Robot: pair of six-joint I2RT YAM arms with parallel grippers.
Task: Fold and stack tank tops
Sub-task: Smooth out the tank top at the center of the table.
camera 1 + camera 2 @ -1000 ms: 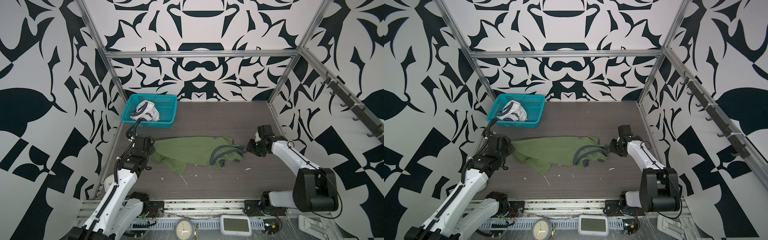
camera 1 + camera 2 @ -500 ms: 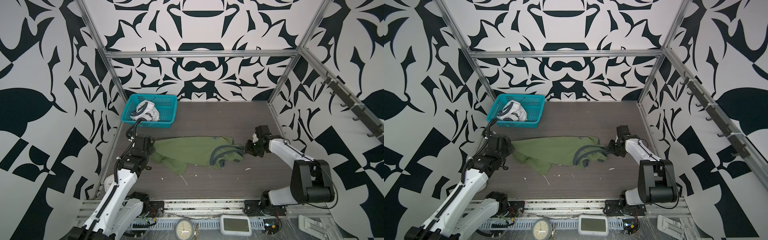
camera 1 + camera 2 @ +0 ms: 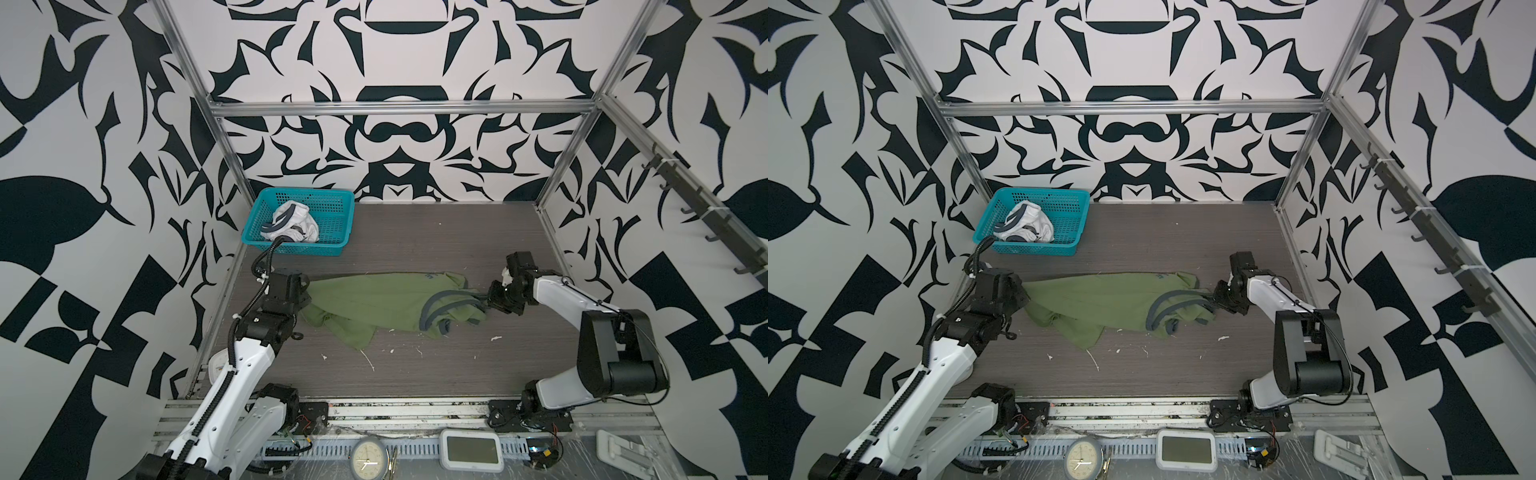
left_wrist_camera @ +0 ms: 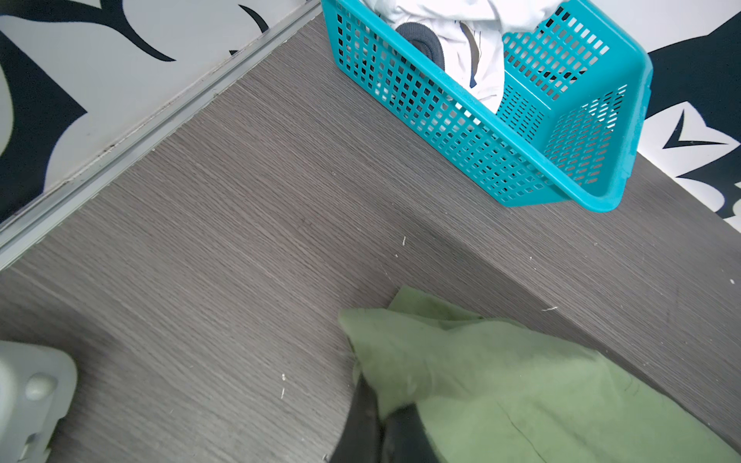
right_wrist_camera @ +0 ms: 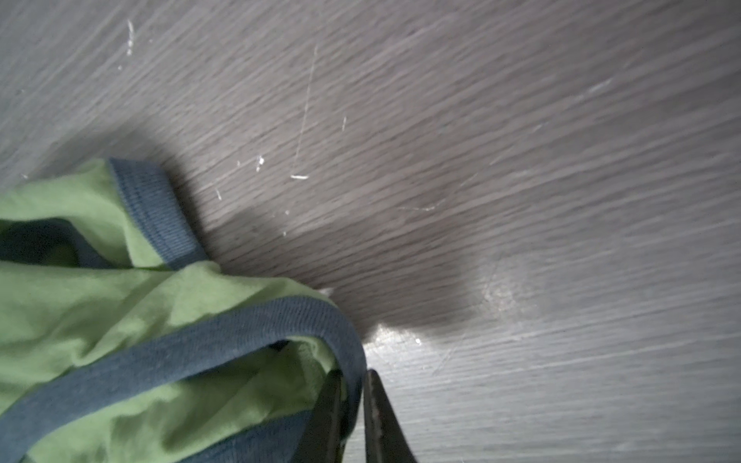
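Olive green tank top (image 3: pixel 374 305): lies rumpled and unfolded across the middle of the table (image 3: pixel 415 249), stretched from 9 o'clock to 3 o'clock in both top views. The plain end points to 9. The strap end with the grey-blue trim (image 5: pixel 192 352) points to 3. One flap of cloth sags toward 6 o'clock.

Left gripper (image 3: pixel 307 293): sits at the 9 o'clock end of the green top. In the left wrist view its dark fingers (image 4: pixel 359 417) are pressed together with a corner of green cloth pinched between them. The tip of that corner pokes out past them, held up well above the table.

Right gripper (image 3: pixel 487 297): sits at the 3 o'clock end, low over the table. In the right wrist view its fingers (image 5: pixel 333 405) are nearly closed, nipping the trim loop, with the band running between them.

White tank top (image 3: pixel 293 222): bunched up inside the teal basket (image 3: pixel 309 250), in the table corner at about 10 o'clock, well apart from the green one. Some of its dark trim shows.

White scraps (image 3: pixel 496 338): scattered on the bare table on the 6 o'clock side of the green top.
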